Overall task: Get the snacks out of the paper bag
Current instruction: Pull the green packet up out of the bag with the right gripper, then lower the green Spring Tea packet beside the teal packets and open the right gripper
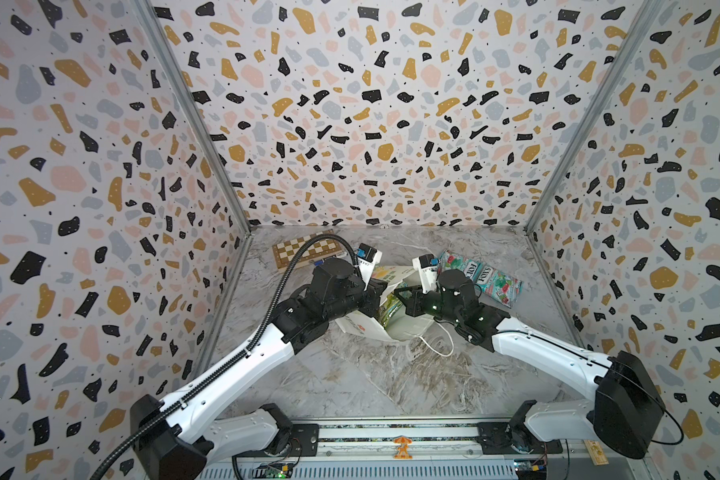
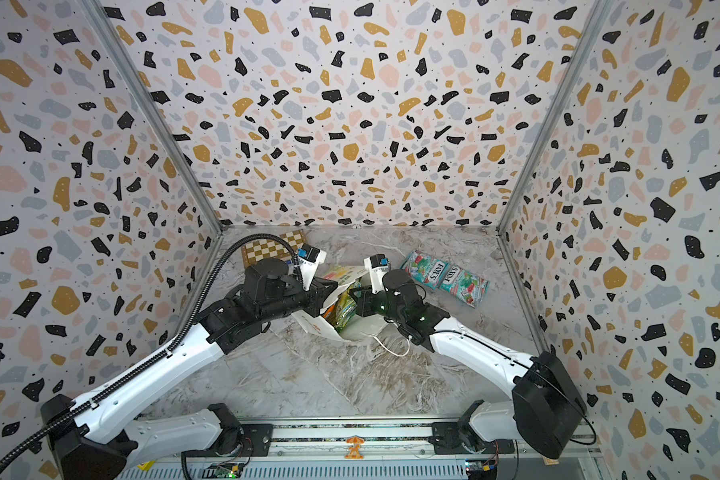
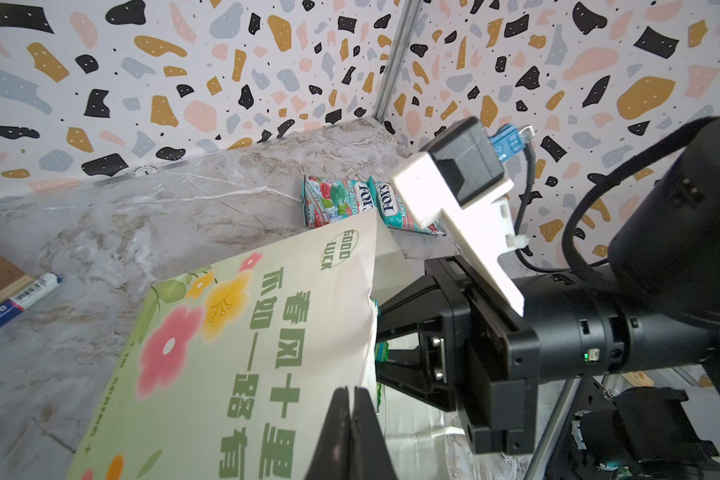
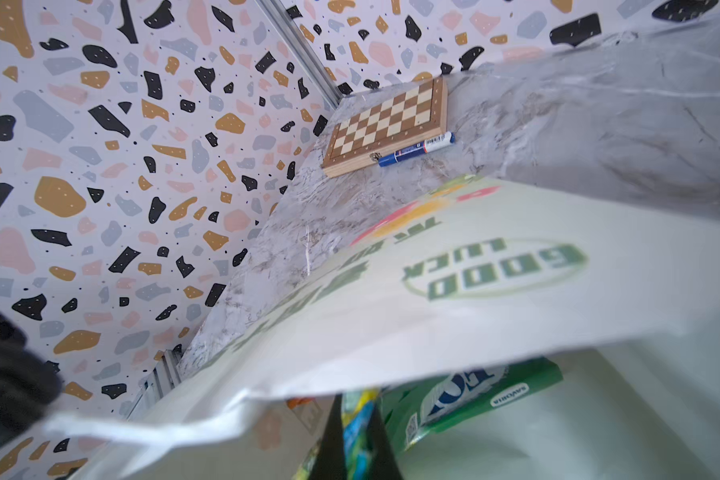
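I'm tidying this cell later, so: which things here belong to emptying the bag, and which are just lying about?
Job: paper bag; two teal-red Fox's packets, already out; green Fox's packet inside the bag; green-yellow packet held by the right gripper.
Lying about: wooden chessboard; blue marker.

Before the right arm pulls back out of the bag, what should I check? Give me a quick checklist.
1. Left gripper shut on the bag edge: ok.
2. Right gripper shut on a green-yellow packet: ok.
3. Bag mouth wide enough for the pull: cannot tell; the upper panel sags over the packets.
4. Cord handle free of the right arm: cannot tell.
5. Room on the table for the drop, near the two teal packets: ok.
6. Bag emptied: not ok; another green packet lies inside.
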